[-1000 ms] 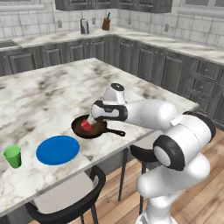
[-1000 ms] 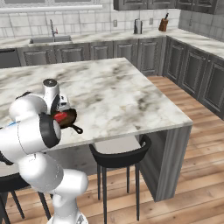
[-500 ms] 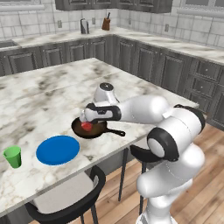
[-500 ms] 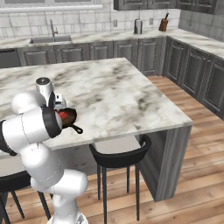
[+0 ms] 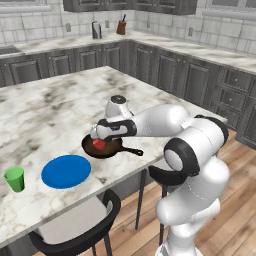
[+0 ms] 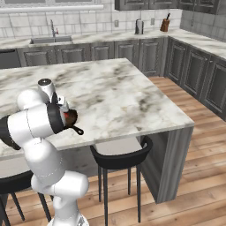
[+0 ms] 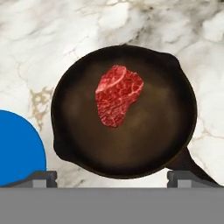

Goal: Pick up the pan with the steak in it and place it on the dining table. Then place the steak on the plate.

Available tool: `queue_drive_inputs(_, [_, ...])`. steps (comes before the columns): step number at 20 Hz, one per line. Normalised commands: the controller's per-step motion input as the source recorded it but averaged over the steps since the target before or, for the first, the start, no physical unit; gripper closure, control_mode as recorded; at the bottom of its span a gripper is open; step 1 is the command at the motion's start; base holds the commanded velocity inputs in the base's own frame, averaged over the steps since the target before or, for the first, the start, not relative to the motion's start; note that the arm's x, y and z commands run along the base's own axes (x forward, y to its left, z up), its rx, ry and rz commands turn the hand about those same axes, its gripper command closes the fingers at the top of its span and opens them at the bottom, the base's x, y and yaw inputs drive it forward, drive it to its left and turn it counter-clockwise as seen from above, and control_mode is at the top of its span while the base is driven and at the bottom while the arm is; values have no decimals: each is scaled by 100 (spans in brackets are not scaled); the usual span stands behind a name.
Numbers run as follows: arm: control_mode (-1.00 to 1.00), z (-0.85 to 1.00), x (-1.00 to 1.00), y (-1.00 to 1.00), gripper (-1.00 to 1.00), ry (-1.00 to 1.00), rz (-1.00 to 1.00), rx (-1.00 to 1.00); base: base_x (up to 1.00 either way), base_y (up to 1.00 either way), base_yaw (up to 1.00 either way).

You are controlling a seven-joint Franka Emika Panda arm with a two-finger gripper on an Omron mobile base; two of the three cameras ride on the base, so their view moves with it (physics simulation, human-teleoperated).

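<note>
The black pan (image 5: 109,148) rests on the dining table (image 5: 50,107) near its front edge, handle pointing right. The red steak (image 5: 99,145) lies inside it. My gripper (image 5: 98,136) hovers just above the pan, open and holding nothing. The hand view looks straight down: the steak (image 7: 117,95) sits near the centre of the pan (image 7: 131,144), and my fingertips (image 7: 41,177) stand wide apart at the pan's near rim. The blue plate (image 5: 66,171) lies on the table just left of the pan, and its edge (image 7: 17,148) is apart from the pan. From the right, the arm partly hides the pan (image 6: 71,118).
A small green cup (image 5: 15,178) stands left of the plate near the table edge. Dark stools (image 5: 75,225) (image 6: 121,154) sit under the table's front edge. Wall counters with a sink (image 6: 48,39) run along the back.
My hand has shifted slightly left above the pan. The jaws stayed open. Pan, steak and plate have not moved.
</note>
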Motion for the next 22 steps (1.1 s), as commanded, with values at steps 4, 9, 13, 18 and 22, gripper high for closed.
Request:
queue_drive_inputs(4, [-100, -3, 6, 1, -100, 1, -4, 0, 0, 0, 0])
queue_drive_inputs(9, [-100, -10, 6, 1, -100, 0, 0, 0, 0, 0, 0])
queue_drive_inputs(13, [-100, -30, 5, 0, -100, -1, 0, 0, 0, 0, 0])
queue_drive_inputs(18, [-100, -29, 15, 3, -100, -10, 0, -2, 0, 0, 0])
queue_drive_inputs(22, [-100, -18, 23, 11, -100, -11, -2, 0, 0, 0, 0])
